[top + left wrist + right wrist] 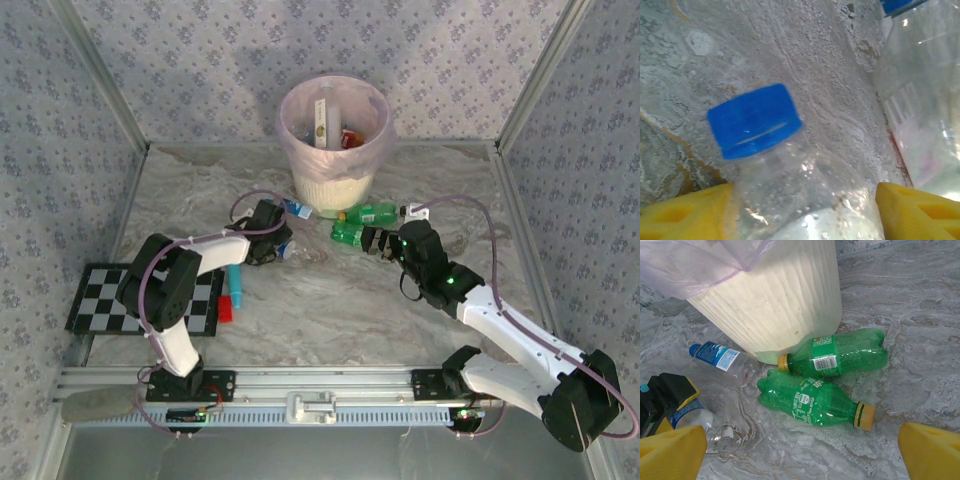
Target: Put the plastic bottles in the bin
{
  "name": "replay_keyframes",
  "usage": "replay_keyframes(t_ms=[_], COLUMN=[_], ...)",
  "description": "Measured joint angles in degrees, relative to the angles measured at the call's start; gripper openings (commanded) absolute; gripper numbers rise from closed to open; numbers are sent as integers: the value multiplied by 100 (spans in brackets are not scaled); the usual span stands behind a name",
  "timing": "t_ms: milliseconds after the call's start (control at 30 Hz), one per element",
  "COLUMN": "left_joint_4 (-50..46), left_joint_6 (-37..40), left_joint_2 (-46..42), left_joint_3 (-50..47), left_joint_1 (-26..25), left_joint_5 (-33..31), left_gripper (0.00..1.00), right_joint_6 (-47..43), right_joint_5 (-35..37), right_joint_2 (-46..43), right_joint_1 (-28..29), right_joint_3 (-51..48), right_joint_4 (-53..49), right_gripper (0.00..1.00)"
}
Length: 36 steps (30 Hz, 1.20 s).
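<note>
One clear bottle (805, 200) sits between left fingers (685, 212), cap pointing straight ahead; right fingers (932, 452) spread wide, nearer green bottle (810, 401) crosswise just ahead.

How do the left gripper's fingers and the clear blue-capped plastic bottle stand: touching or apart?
Touching: left wrist view shows the clear blue-capped plastic bottle meeting both yellow fingers.
</note>
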Motion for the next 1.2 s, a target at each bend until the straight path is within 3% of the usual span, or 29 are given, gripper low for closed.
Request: replay_keyframes(t_ms=[267,533,933,1200], left_joint_4=[92,17,55,9], left_joint_6=[15,293,1849,3047], left_joint_2=[-142,-944,-3038,-3375], left_joint_3=[-157,-396,-476,179], left_joint_1=[20,20,20,20], left_joint_5=[22,-68,-173,-166], left_gripper=[58,56,56,56], right_joint_6=[20,61,61,63], right_joint_5=[26,44,28,-61], right_joint_2=[0,2,404,549], right_joint_1=[11,22,22,46], right_joint_3=[-35,-85,-85,-83], right_joint_4=[2,2,155,164], right_gripper=[100,100,100,100])
